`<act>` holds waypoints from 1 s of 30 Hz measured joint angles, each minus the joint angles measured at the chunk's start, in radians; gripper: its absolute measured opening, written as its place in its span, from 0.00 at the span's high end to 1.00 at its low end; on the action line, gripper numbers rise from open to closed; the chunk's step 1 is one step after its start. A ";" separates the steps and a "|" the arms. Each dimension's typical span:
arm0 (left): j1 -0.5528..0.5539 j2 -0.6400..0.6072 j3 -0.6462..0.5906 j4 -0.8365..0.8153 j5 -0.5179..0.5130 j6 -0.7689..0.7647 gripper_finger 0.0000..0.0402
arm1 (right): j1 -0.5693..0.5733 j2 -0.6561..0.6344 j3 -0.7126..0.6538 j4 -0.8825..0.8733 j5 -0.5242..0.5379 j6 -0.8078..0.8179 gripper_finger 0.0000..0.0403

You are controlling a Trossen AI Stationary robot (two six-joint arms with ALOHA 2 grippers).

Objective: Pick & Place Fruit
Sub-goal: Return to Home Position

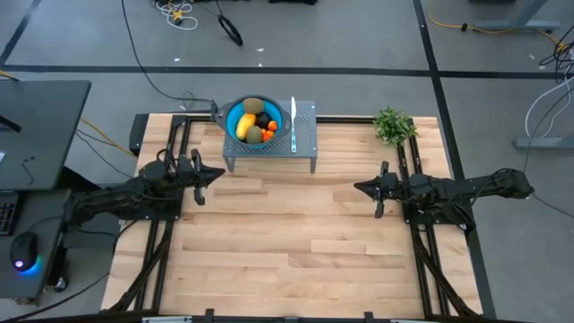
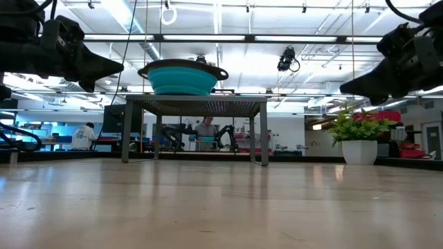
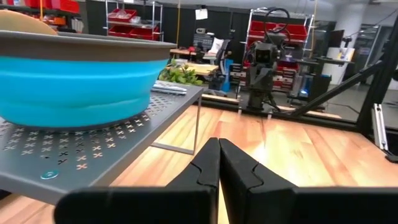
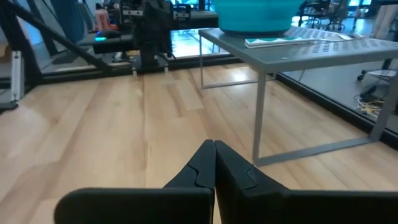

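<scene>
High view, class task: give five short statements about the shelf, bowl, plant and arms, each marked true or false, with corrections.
1. The fruit lies in the blue strainer bowl. True.
2. The blue-handled knife lies inside the bowl. False: it lies on the gray metal shelf, beside the bowl.
3. The left gripper has its jaws shut and empty. True.
4. The right gripper holds a fruit. False: its jaws are shut on nothing.
5. The potted plant stands on the shelf. False: it stands on the wooden table.

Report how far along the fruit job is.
Done: the fruit sits in the blue bowl on the gray shelf, the knife beside it. In hand: nothing; left gripper and right gripper are shut, empty, over the table. Left: no fruit shows outside the bowl.
</scene>
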 joint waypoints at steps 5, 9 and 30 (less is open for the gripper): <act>0.007 0.001 0.000 0.000 0.009 -0.013 0.99 | 0.000 -0.013 0.000 -0.019 0.058 0.001 0.99; 0.007 0.001 0.000 0.000 0.010 0.016 0.98 | 0.000 -0.012 0.000 -0.016 0.126 0.022 0.99; 0.007 0.004 0.000 0.004 -0.004 0.078 0.91 | 0.000 -0.011 0.000 -0.013 0.131 0.028 0.99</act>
